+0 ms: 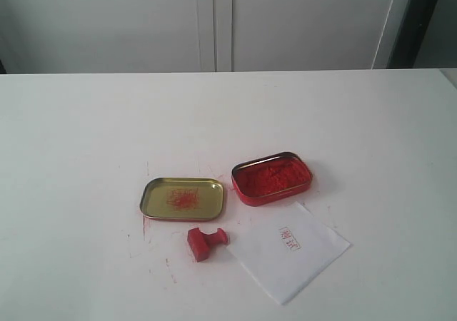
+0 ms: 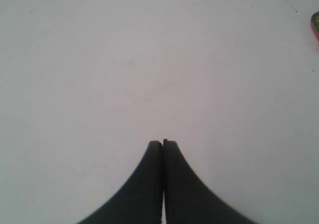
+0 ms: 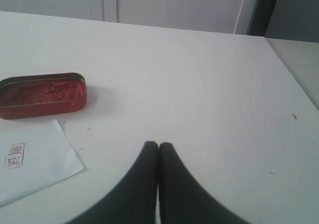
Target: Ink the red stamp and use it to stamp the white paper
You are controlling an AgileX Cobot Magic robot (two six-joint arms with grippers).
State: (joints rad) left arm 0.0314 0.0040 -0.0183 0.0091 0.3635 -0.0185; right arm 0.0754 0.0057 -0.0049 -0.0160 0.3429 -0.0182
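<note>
The red stamp [image 1: 206,242] lies on its side on the table, just left of the white paper [image 1: 289,252], which bears a small red rectangular imprint [image 1: 290,238]. Behind the paper sits the open red ink tin [image 1: 272,177] full of red ink. In the right wrist view the ink tin [image 3: 42,95] and the paper [image 3: 31,160] with its imprint lie off to one side of my right gripper [image 3: 158,145], which is shut and empty. My left gripper [image 2: 162,143] is shut over bare table, holding nothing. Neither gripper shows in the exterior view.
The tin's gold lid [image 1: 182,198] lies open side up, smeared with red, left of the ink tin; a sliver of it [image 2: 315,25] shows in the left wrist view. Pale cabinet doors [image 1: 214,21] stand behind the table's far edge.
</note>
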